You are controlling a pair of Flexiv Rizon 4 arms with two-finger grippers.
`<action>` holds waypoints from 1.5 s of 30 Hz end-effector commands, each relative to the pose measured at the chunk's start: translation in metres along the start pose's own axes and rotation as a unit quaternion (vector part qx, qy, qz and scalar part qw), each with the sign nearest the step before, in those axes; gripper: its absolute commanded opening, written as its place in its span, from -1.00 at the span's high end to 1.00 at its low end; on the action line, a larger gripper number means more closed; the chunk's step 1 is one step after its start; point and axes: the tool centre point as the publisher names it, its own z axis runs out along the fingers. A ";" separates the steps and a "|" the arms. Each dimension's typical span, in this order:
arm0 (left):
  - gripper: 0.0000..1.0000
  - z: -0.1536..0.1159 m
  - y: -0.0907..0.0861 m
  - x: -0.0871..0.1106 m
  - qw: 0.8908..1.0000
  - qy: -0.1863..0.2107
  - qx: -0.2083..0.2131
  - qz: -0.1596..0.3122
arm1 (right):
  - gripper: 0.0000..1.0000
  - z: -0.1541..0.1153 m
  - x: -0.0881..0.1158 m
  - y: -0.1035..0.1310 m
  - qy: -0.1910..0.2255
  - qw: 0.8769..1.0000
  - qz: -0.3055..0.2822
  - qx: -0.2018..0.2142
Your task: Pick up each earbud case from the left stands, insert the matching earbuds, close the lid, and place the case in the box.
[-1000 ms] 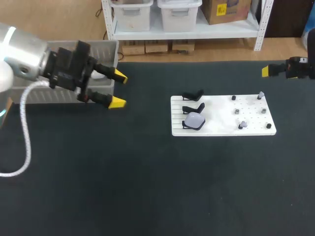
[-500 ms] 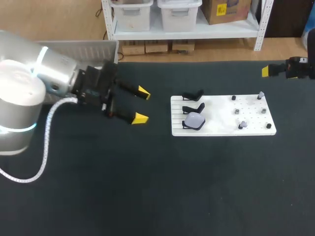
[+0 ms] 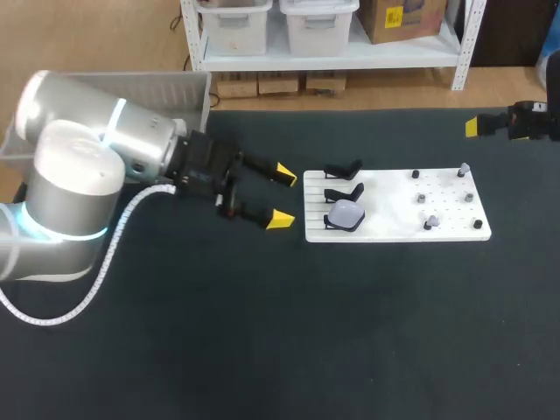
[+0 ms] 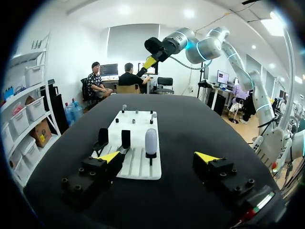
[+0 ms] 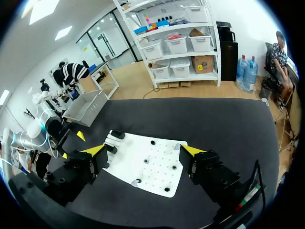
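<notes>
Left jaws, yellow-tipped, gape beside the flat, ribbed white board (image 3: pixel 394 220).

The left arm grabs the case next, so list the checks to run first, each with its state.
1. Left gripper open and empty: ok.
2. Case seated on its stand: ok.
3. Gap between left gripper and case free of things: ok.
4. Right gripper open, away from the board: ok.
5. Earbuds match the case: cannot tell, too small.
6. Room in the box: cannot tell, inside hidden.
</notes>
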 end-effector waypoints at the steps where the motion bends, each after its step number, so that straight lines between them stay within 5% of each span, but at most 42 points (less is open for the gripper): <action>1: -0.90 0.018 0.012 0.003 1.000 -0.004 0.012 -0.001 | -1.00 0.000 0.000 -0.001 0.000 1.000 0.000 -0.001; 14: -0.69 0.056 0.015 0.007 0.999 -0.004 0.033 0.001 | -1.00 0.000 0.000 -0.001 0.000 1.000 0.000 -0.001; 20: -0.39 0.059 0.018 0.009 1.000 -0.004 0.028 -0.001 | -1.00 0.000 0.000 -0.001 0.000 1.000 0.000 -0.001; 45: -0.09 0.069 0.014 0.006 0.999 -0.014 0.041 0.000 | -1.00 0.000 0.000 -0.001 0.000 1.000 0.000 -0.001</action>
